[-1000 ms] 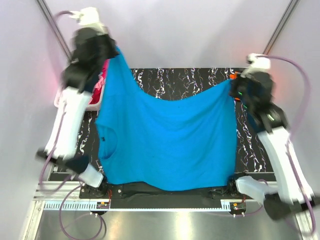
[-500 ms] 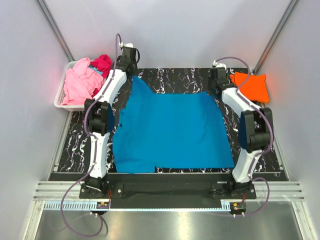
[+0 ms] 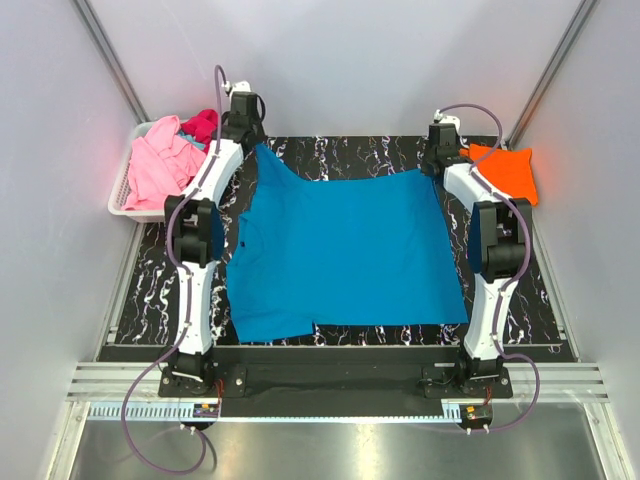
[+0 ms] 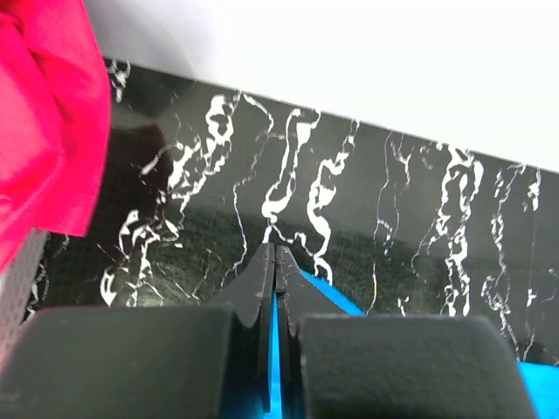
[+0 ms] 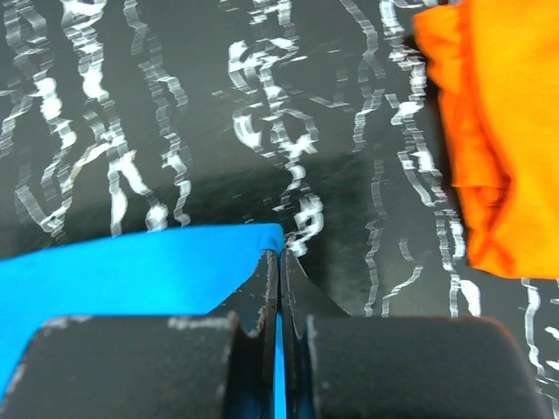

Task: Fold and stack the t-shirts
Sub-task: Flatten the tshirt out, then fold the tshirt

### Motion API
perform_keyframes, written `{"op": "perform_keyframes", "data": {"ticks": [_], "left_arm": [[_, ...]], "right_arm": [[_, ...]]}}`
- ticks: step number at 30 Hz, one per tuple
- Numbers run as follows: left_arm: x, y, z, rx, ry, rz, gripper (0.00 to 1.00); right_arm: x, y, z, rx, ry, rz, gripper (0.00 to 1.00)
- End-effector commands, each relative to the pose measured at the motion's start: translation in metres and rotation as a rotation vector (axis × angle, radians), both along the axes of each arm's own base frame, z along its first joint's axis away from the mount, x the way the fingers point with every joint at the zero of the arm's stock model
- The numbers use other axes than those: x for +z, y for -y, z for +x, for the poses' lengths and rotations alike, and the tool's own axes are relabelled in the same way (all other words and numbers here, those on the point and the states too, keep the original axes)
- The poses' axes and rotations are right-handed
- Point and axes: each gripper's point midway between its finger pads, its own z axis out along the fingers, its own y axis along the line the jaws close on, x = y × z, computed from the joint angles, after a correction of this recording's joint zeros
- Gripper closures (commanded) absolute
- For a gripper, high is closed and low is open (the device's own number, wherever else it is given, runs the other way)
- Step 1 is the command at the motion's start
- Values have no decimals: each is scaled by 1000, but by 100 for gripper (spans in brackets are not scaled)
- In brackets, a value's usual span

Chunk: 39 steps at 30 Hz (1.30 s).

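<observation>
blue tee point(image 3: 345, 250) lies spread flat on the table point(image 3: 330, 160), far corners pinched in the closed left gripper point(image 4: 275, 253) and right gripper point(image 5: 279, 257). left corner sits farther back, so the cloth looks skewed and a fold from here may come out crooked. orange tee point(image 5: 498, 131) is just beside the right gripper and could snag.

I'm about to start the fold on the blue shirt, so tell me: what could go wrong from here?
1. The blue shirt lies skewed: the left gripper holds its corner farther back than the right gripper, and the near left edge is uneven, so the fold may come out crooked.
2. The right gripper is close to the orange shirt, the left one to the magenta shirt in the basket; a sideways move could drag either.
</observation>
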Motion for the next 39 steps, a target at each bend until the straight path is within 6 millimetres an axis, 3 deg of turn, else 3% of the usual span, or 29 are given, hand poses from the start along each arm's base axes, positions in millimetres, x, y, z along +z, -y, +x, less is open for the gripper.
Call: {"op": "perform_keyframes", "data": {"ticks": [1,2,9,17,21,25,26,27,37,39], "left_arm": [[25,9,6,-23,87,-32,100],[28,9,5,-24,93,-35,100],[34,6,-8,-17,86,-41,100],[61,-3,-25,36,116,-58,100],[65,1,-35,16,109,-76,100],[70,15,-42,-67,98,-113,100],[71,18,-44,-79,96,-118,100],[71,23,-45,-103,90,-131,100],[63,26,-69,-120,34,-147,100],[64,26,-74,-118,31,-148,100]], "right_arm": [[18,21,16,-108,78,-51,100],[21,24,18,-121,86,-53,100],[-8,29,34,-140,46,-6,100],[-2,47,39,-179,-9,131,100],[-2,52,33,-206,-54,146,100],[-5,42,26,-171,-104,179,100],[-6,56,25,-185,-109,190,100],[-5,55,23,-179,-110,190,100],[-7,51,2,-166,-151,204,100],[3,52,-3,-175,-136,207,100]]}}
